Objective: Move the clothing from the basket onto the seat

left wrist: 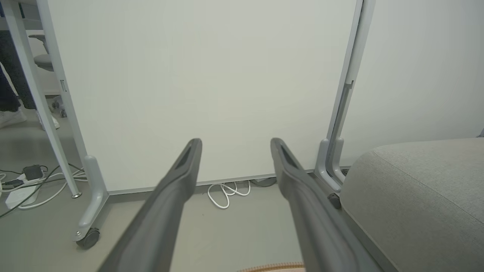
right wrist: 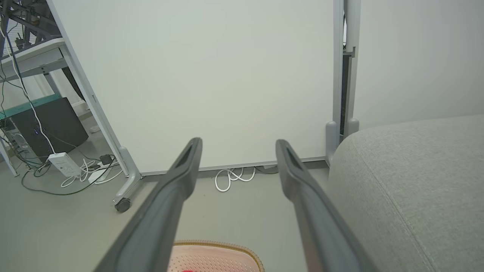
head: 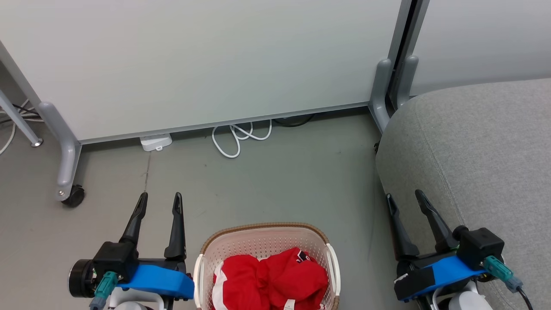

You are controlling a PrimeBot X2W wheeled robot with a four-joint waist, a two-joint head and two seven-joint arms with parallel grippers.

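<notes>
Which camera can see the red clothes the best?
The head view. There the clothing lies bunched in the basket, seen from above, with white trim and a small dark mark showing. The right wrist view catches a tiny red sliver at its bottom edge. The left wrist view reaches just the basket's brown rim.

Even, bright, soft-shadowed light; wrist views blurred near the lens.

Crumpled red clothing (head: 269,275) in cream basket (head: 262,239), grey seat (head: 473,146) right
</notes>
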